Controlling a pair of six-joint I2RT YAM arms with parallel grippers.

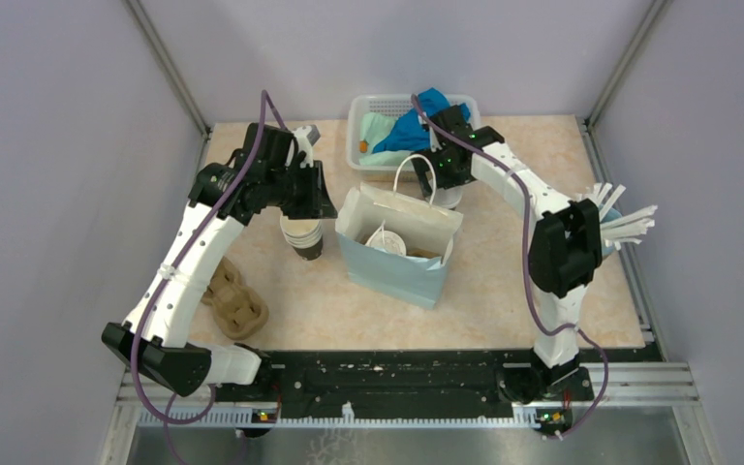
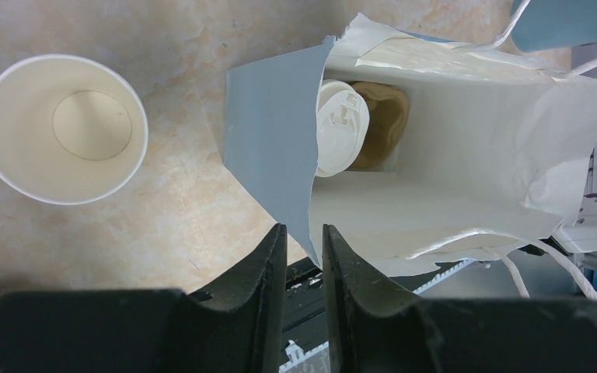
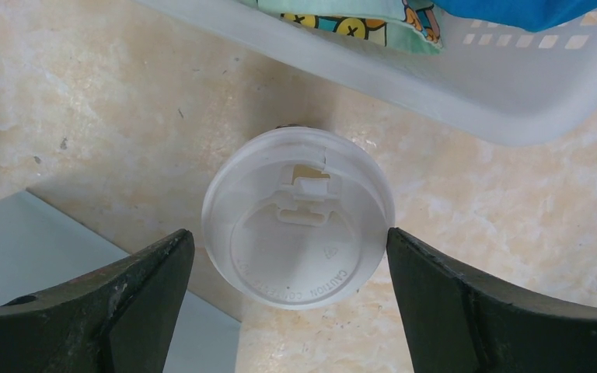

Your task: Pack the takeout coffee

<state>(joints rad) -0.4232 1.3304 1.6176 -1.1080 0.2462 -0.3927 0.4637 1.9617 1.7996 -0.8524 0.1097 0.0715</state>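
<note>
Cup point(image 3: 299, 206), white-lidded, stands inside wide-open right tool point(image 3: 288, 235); left tool point(image 2: 305, 233) grips nothing.

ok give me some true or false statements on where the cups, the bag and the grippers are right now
1. The right gripper is open, astride the lidded cup on the table. True.
2. The cup left of the paper bag wears a lid. False: this open cup has none.
3. A second lidded cup sits inside the paper bag. True.
4. The left gripper holds a cup. False: it holds nothing.
5. The white basket holds nothing. False: blue cloth lies in it.
</note>
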